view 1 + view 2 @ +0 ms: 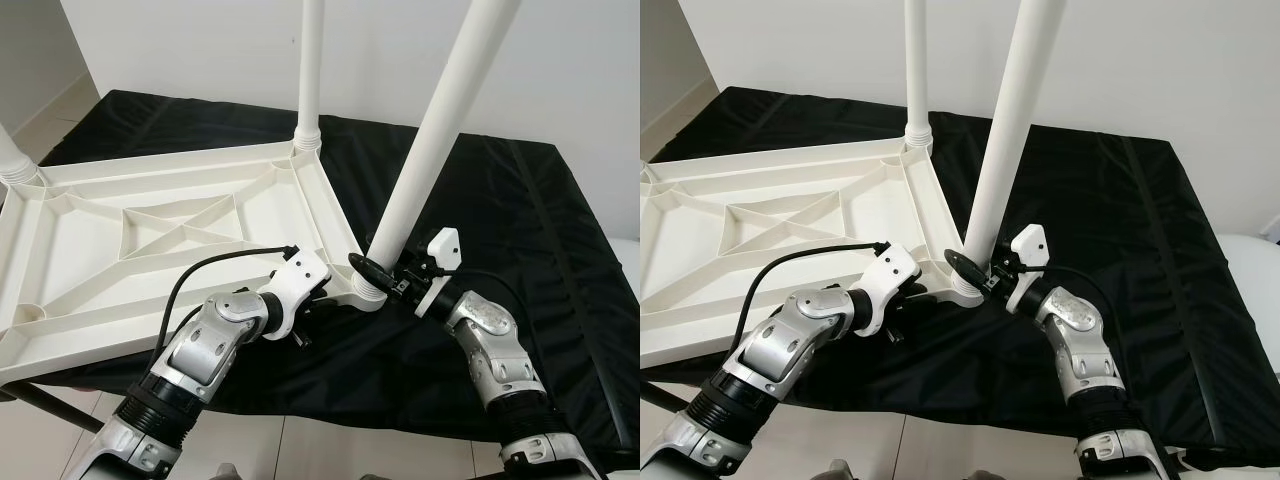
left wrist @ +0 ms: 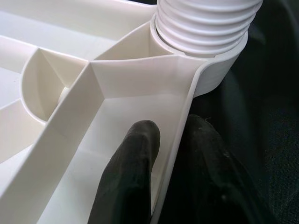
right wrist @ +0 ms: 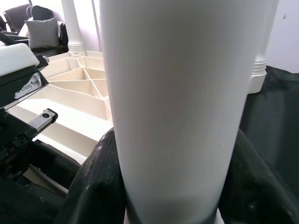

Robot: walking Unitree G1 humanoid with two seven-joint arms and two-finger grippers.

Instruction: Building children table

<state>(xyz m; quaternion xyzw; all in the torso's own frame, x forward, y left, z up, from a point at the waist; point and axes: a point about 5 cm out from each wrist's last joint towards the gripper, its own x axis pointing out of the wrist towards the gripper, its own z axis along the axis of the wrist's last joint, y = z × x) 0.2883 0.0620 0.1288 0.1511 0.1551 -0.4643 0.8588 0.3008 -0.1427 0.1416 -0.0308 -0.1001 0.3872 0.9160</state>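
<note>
Both grippers worked one corner of the upturned table top (image 1: 150, 235): the right gripper (image 1: 385, 275) clamped the leg (image 1: 420, 165) between its jaws to turn it home, while the left gripper (image 1: 318, 296) pinched the rim (image 2: 180, 140), steadying it.

Arms: I see two brushed-silver forearms with rounded metal shells, each ending below in a black ribbed collar.
Wrist housings: mine are white plastic blocks, the right one topped by a pointed white cap.
Left pincer (image 1: 318, 292): black mount under the white housing; its fingers (image 2: 128, 182) look matte black, rounded and slightly textured.
Right pincer (image 1: 375, 272): black fingers (image 3: 96, 186) with a coarse, grainy surface.
Cables: a black cable loops from each forearm up to its wrist housing.
Markings: I make out a small label and a screw on a metal bracket of the left wrist.
</note>
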